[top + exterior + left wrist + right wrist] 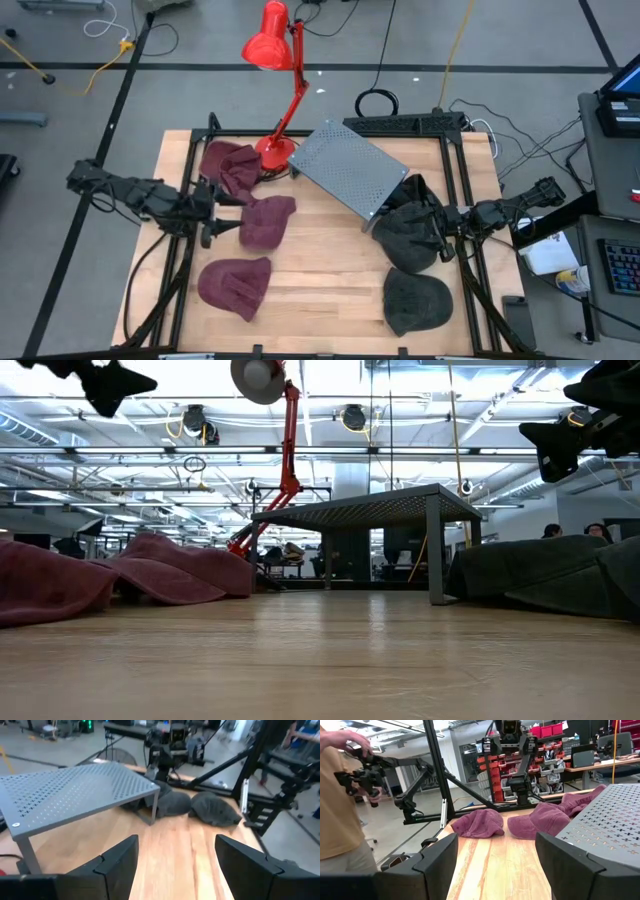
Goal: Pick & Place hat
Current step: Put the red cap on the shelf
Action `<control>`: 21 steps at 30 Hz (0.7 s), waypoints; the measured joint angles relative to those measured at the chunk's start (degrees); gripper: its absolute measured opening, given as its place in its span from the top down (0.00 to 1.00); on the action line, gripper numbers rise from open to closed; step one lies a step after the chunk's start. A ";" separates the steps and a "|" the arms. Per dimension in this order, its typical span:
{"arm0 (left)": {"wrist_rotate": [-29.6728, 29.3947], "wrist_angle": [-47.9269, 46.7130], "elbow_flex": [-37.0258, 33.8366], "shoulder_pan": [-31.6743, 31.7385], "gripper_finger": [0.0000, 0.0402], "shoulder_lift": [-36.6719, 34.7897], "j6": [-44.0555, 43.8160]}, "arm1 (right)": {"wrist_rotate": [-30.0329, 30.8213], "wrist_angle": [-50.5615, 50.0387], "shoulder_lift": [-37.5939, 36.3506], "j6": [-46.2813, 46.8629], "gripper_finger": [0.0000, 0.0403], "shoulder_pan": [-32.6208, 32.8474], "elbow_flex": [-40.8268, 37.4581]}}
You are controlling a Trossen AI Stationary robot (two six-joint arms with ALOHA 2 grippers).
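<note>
Three dark red hats lie on the left side of the wooden table. One red hat is far back beside the base of the red lamp, one red hat is in the middle, and one red hat is near the front edge.

The left gripper hangs above the table just to the left of the middle red hat. Its fingers are spread apart and hold nothing.

A gray metal shelf with little holes stands in the middle of the table. Dark gray hats lie on the right: one gray hat sits by the shelf and another gray hat lies near the front.

The right gripper hangs at the right edge of the gray hat by the shelf. Its fingers are apart too, and empty.

A person stands beyond the table, holding a dark handle.
</note>
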 joint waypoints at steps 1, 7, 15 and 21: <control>-0.02 0.01 0.98 0.19 0.33 1.78 -1.26 | -0.01 0.00 0.00 0.00 0.35 0.01 0.00; 0.23 -4.52 6.76 2.72 0.33 10.21 -14.32 | 0.01 0.00 0.00 0.00 0.36 0.00 0.00; 11.72 -14.99 13.89 9.08 0.33 17.04 -27.70 | 0.00 0.00 0.00 0.00 0.35 0.00 0.00; 20.34 -24.84 19.20 13.15 0.33 22.04 -31.43 | 0.02 0.00 0.00 0.00 0.35 0.01 0.01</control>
